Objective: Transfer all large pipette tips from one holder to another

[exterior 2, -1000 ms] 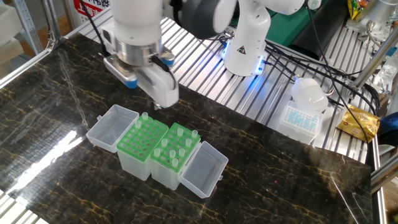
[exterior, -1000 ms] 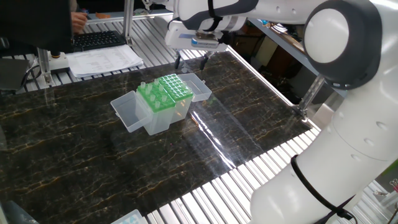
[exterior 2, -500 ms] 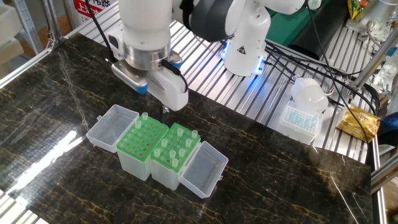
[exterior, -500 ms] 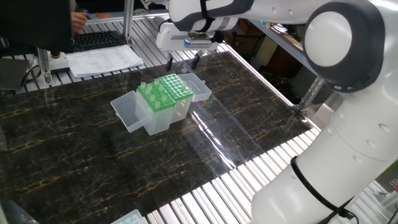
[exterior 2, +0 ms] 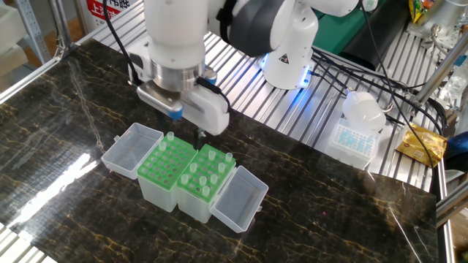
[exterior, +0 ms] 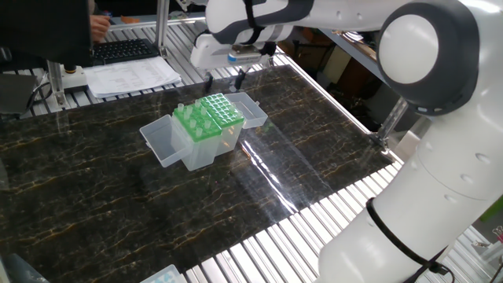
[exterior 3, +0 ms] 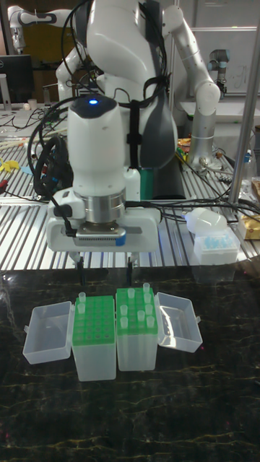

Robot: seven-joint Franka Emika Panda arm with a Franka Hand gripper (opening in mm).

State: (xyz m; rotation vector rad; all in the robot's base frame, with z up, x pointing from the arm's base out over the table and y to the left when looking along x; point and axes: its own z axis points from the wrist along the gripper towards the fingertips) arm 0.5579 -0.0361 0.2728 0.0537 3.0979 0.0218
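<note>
Dark marble-patterned stone forms the table (exterior 3: 43, 411) where I work, and on it two clear plastic holders stand touching side by side, each topped by a green perforated plate with its lid hinged open flat. Seen from the tall fixed view, the holder on the right (exterior 3: 136, 339) carries most of the large pipette tips (exterior 3: 135, 309), about eight, scattered across its plate; the holder on the left (exterior 3: 94, 343) shows two tips at its far corner. My gripper (exterior 3: 104, 272) hangs just above the far edge of the two holders, fingers apart with nothing between them. I judge the tips very light, stiff, thin-walled and slick, easy to flick or tilt. The best hold looks like the wide round collar standing proud of the plate, pinched from two sides. Each tip stands upright, long axis vertical, narrow point hidden down in its hole, open collar facing up, so I would lift straight upward.
</note>
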